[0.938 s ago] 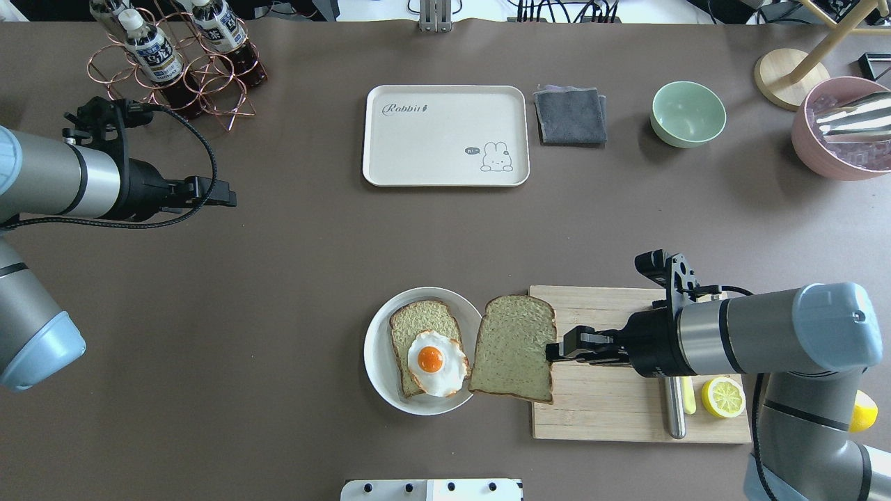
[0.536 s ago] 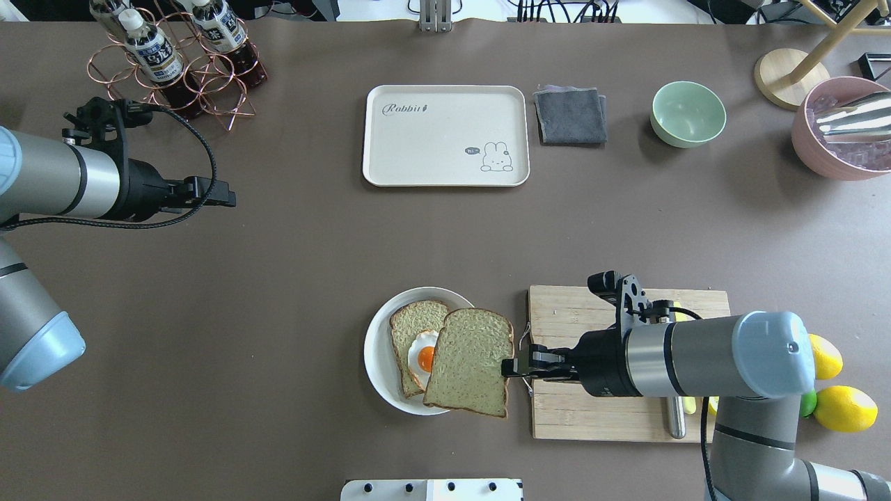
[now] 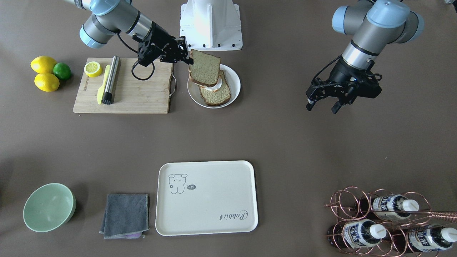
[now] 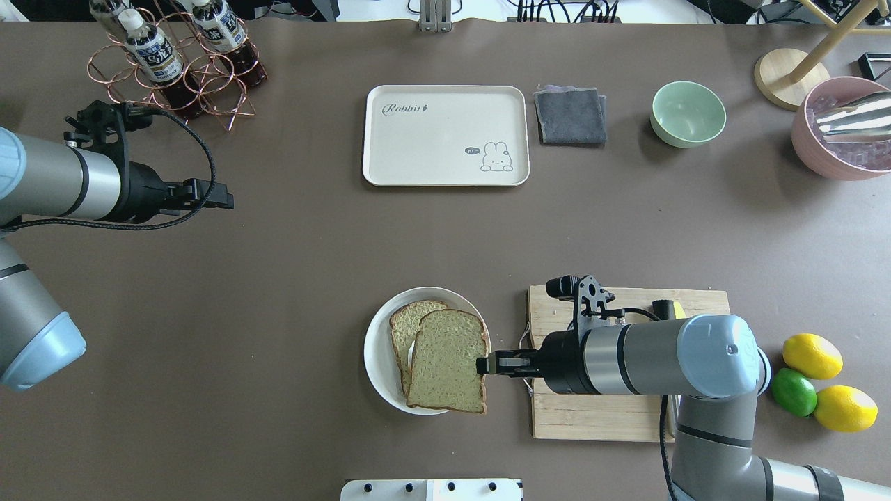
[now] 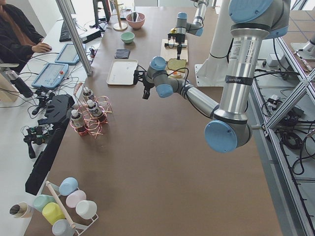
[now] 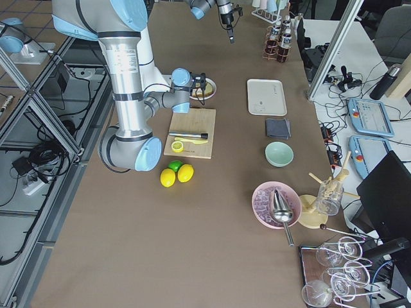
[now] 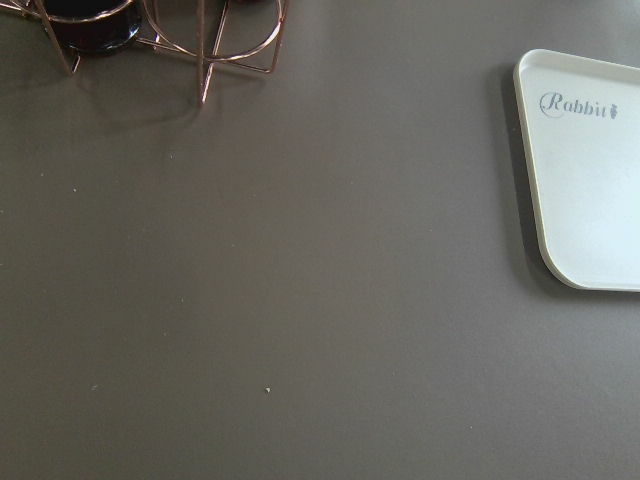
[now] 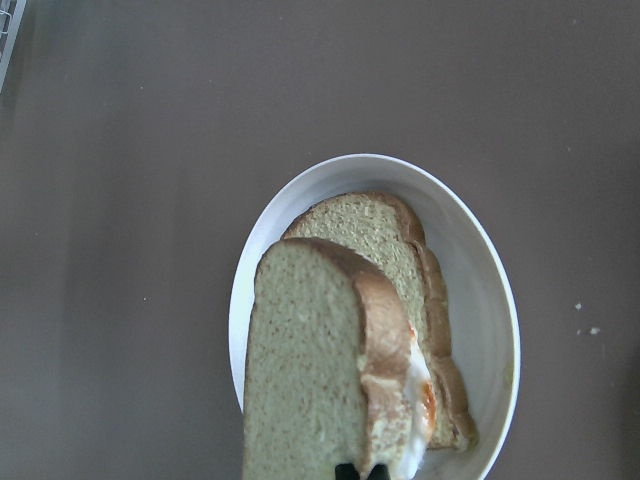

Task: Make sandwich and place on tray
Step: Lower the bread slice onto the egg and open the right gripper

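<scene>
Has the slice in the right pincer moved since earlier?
Yes: in the overhead view the slice went left from beside the white plate to above it.

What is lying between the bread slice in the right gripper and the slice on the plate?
The fried egg: the right wrist view shows its white and orange edge between the held slice and the lower slice.

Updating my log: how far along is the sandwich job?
Done: bottom slice and egg lie on the plate. In hand: the right gripper holds the top slice over them, unreleased. Left: let go, then carry the sandwich to the tray; the left gripper hangs open, idle.
</scene>
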`<action>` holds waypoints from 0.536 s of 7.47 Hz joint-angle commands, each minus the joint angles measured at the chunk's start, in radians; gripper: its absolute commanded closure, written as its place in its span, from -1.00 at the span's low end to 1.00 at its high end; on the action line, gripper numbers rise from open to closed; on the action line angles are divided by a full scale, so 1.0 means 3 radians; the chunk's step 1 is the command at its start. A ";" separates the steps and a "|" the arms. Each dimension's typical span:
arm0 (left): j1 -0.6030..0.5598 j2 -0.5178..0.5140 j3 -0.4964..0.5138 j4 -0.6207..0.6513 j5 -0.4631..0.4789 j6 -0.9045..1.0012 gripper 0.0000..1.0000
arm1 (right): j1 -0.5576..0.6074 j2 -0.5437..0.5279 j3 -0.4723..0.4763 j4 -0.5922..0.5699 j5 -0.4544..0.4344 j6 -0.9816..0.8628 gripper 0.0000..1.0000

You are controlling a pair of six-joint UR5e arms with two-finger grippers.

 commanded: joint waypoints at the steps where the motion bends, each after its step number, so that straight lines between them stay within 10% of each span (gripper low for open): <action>1: 0.0000 -0.0019 0.0044 -0.0001 0.0000 0.0015 -0.95 | 0.0083 0.0160 -0.0163 -0.0088 0.0009 -0.0304 1.00; 4: 0.0000 -0.0085 0.0110 -0.0001 0.0000 0.0015 -0.95 | 0.0099 0.0258 -0.0296 -0.0083 0.0029 -0.0299 1.00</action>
